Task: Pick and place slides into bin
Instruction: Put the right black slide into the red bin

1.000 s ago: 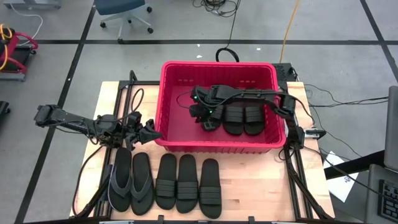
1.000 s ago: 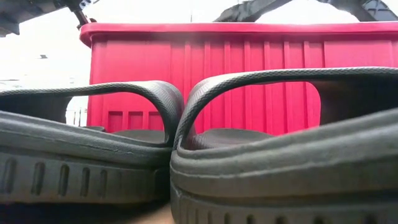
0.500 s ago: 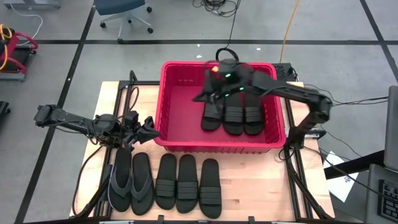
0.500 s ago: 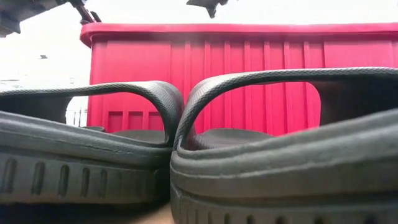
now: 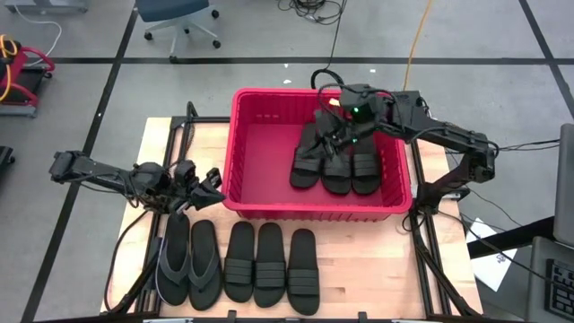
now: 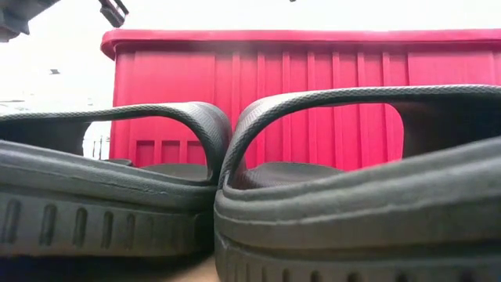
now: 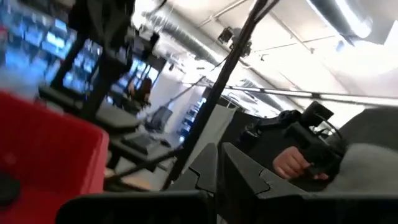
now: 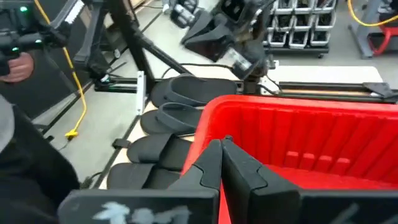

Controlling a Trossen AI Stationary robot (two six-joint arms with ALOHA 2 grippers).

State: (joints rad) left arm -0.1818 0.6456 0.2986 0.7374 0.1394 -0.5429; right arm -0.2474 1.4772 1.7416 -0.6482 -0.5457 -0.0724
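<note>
Wooden table [image 5: 359,260], five slides [image 5: 260,260] before red bin [image 5: 251,144], three inside.

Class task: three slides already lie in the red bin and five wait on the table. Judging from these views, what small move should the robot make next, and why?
Probably move the left gripper toward the wide-band slides beside the thong-strap pair. Its fingers look shut, so they would need to open first. The right gripper, shut and empty, hangs over the three slides in the bin, much farther from the five on the table.
</note>
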